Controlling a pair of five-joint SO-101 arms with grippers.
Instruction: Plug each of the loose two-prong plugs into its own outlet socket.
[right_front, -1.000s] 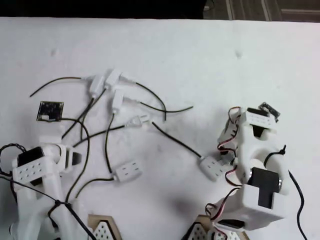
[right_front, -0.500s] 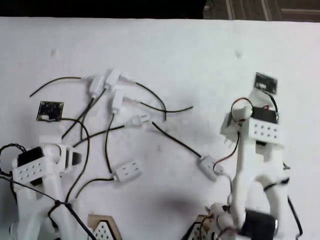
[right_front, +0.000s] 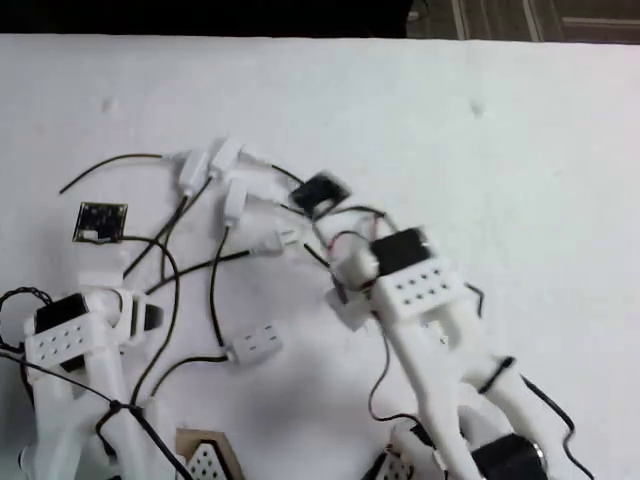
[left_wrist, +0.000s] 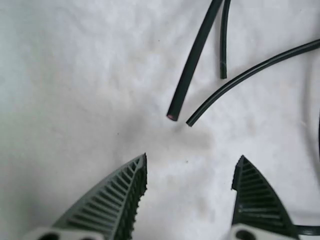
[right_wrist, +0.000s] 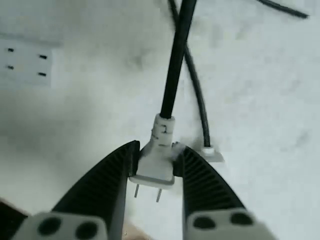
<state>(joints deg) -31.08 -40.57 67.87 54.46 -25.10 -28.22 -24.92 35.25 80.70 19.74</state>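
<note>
A white two-prong plug (right_wrist: 156, 162) on a thick black cable sits between the fingers of my right gripper (right_wrist: 156, 145), prongs toward the camera. The fingers press against both its sides. From above, this plug (right_front: 278, 240) lies mid-table under the tip of the right arm (right_front: 420, 290). A white outlet block (right_front: 255, 342) lies nearer the front, and the right wrist view shows it (right_wrist: 25, 65) off to one side. My left gripper (left_wrist: 190, 160) is open over bare cloth, just short of the cut ends of a thick cable (left_wrist: 192, 60) and a thin one (left_wrist: 240, 80).
More white plugs and blocks (right_front: 212, 165) with tangled black cables lie at the back left. A second small white cable end (right_wrist: 212, 155) rests beside the held plug. The left arm (right_front: 75, 335) stands at the front left. Wooden bases (right_front: 205, 455) line the front edge.
The right arm swung from the table's right side, first reaching back, then across to the centre over the cables. It now covers the outlet block that lay there. The left arm kept still.
</note>
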